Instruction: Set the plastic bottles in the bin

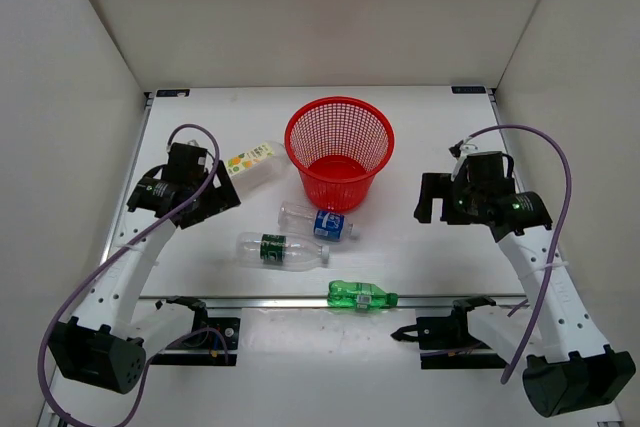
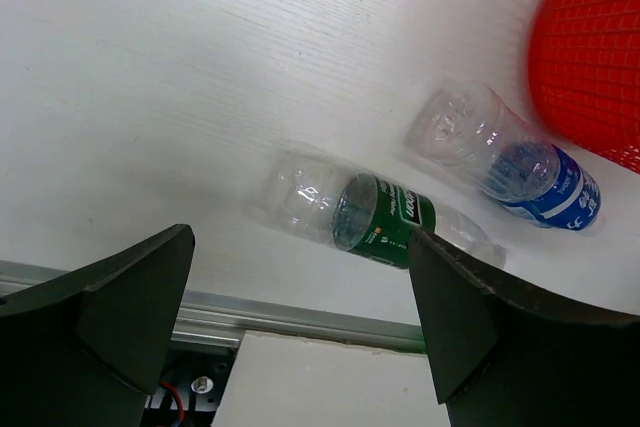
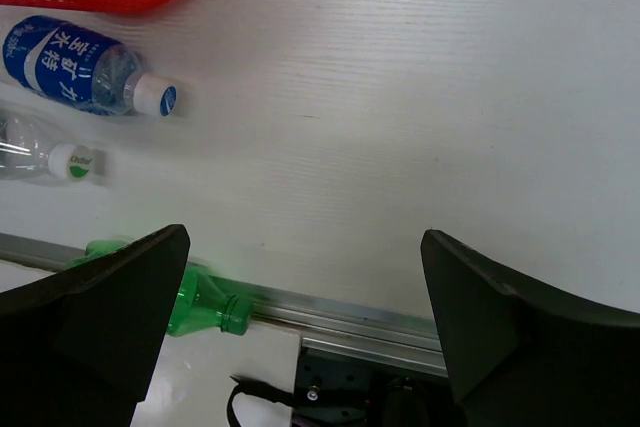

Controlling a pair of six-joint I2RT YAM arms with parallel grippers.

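Note:
The red mesh bin [image 1: 300,132] stands upright at the back middle of the table with nothing in it. Four plastic bottles lie on their sides. The white fruit-print one [image 1: 250,162] is left of the bin. The blue-label one [image 1: 318,223] lies just in front of the bin. The dark-green-label one [image 1: 283,250] is nearer still, and the green tinted one [image 1: 362,295] rests on the front rail. My left gripper [image 1: 218,197] hangs open to the left of the bottles, holding nothing. My right gripper [image 1: 432,199] is open and holds nothing, right of the bin. The left wrist view shows the dark-green-label bottle [image 2: 380,222], the blue-label bottle [image 2: 520,162] and the bin [image 2: 590,57].
An aluminium rail [image 1: 250,299] runs across the near side of the table, with both arm bases bolted in front of it. White walls enclose the left, back and right sides. In the right wrist view, the green bottle's neck [image 3: 205,309] lies on the rail [image 3: 340,307].

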